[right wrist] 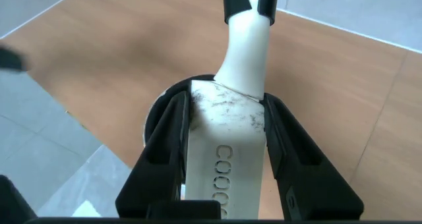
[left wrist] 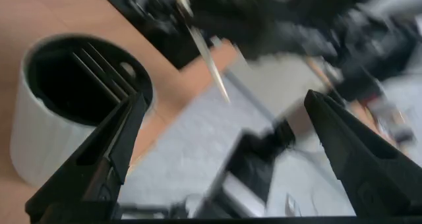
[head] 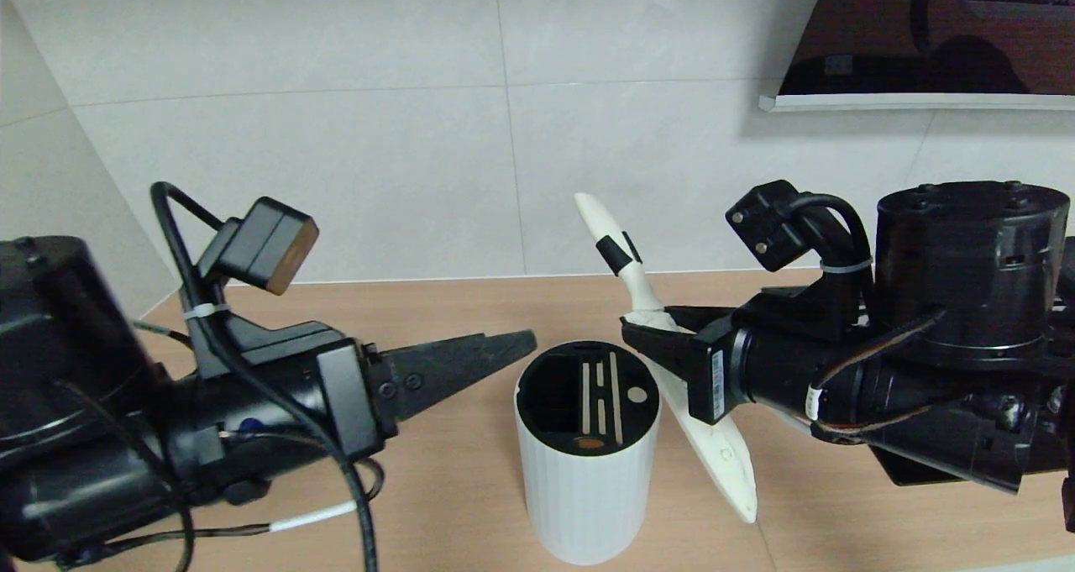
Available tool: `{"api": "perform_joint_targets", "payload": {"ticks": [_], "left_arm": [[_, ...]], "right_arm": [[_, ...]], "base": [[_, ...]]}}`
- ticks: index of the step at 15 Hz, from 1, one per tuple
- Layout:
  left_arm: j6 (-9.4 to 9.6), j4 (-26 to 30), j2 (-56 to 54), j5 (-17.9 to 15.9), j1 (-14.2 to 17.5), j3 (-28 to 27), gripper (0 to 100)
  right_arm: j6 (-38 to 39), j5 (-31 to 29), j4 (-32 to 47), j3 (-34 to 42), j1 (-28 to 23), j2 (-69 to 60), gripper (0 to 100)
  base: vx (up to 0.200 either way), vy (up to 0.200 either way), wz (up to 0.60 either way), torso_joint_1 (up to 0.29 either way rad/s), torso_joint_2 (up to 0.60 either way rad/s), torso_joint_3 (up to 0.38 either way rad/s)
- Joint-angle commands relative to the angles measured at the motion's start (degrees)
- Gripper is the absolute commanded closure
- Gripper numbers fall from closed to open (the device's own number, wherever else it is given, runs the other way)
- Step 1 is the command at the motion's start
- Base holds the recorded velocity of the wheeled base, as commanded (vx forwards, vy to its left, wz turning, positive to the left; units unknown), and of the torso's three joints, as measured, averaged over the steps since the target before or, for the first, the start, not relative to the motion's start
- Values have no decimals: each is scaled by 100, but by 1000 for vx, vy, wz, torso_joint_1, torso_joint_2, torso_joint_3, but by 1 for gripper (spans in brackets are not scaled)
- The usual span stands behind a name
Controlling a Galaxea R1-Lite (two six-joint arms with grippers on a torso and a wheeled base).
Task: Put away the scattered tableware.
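Observation:
A white cylindrical holder [head: 588, 488] with a black slotted insert stands on the wooden counter between my two arms. My right gripper [head: 642, 333] is shut on a long white utensil [head: 714, 446] with a black band on its handle. It holds the utensil tilted just right of the holder's rim, blade end down and handle pointing up toward the wall. In the right wrist view the utensil [right wrist: 247, 46] sits between the shut fingers [right wrist: 165, 138]. My left gripper [head: 504, 349] hovers left of the holder, open and holding nothing. The left wrist view shows the holder [left wrist: 39, 125] beside its spread fingers [left wrist: 119, 138].
The wooden counter [head: 470, 303] meets a tiled wall at the back and left. A dark range hood [head: 924, 43] hangs at the upper right. A flat black object [head: 907, 471] lies under my right arm. The counter's back edge runs behind the holder.

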Motion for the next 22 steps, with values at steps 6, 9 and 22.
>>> {"api": "perform_joint_targets", "payload": {"ticks": [6,9,22], "left_arm": [[-370,-1750,1393,805,-550,3,0],[-801,-2242,1665,1060,-550,-164,0],[-801,-2523,2017,1271,-550,-357,0]], "right_arm": [[215,27,-48,-24,309,112,100],[435,53,-65,-33,441,199,100],[443,53,-65,29,669,173,100]], "base": [[0,0,0,0,0,0],[0,0,0,0,0,0],[0,0,0,0,0,0]]}}
